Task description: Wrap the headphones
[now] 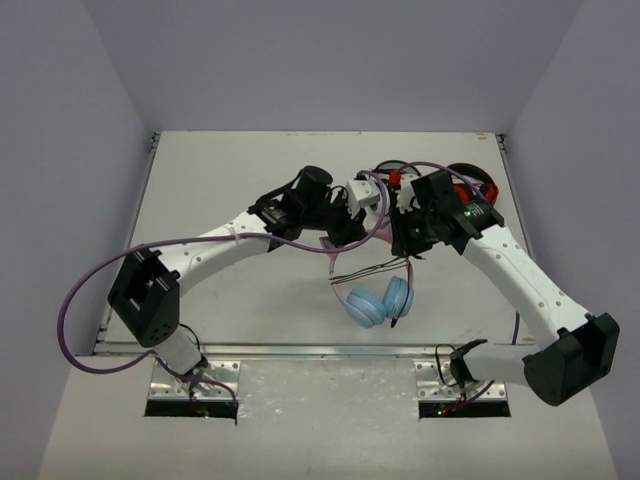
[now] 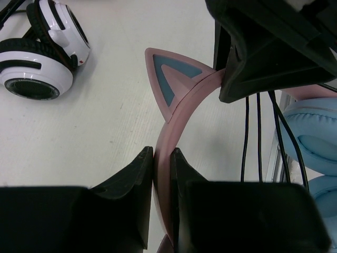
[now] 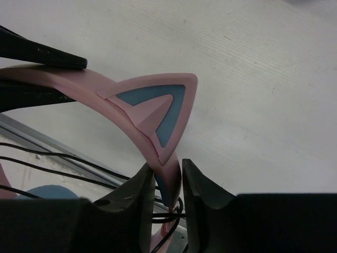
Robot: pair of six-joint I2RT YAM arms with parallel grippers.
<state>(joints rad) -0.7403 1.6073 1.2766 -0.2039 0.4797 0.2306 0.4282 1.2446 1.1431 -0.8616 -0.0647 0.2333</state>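
Observation:
The headphones hang between both grippers, their light blue ear cups [image 1: 380, 300] hanging down near the table's front edge. My left gripper [image 2: 162, 153] is shut flat on the pink headband [image 2: 181, 108] below one cat ear [image 2: 169, 79]. My right gripper [image 3: 167, 167] clamps the band just under the other cat ear [image 3: 152, 105], with loops of the thin black cable [image 3: 63, 158] running between its fingers. Black cable strands [image 2: 258, 137] drop from the right gripper's side toward the cups [image 2: 316, 137]. In the top view the two grippers [image 1: 350, 228] [image 1: 405, 240] nearly meet.
A white-and-black pair of headphones [image 2: 42, 58] lies on the table beyond the left gripper, at the back centre [image 1: 365, 190]. A red-and-black pair [image 1: 470, 180] sits at the back right behind the right arm. A metal rail [image 1: 300, 350] runs along the table's front edge.

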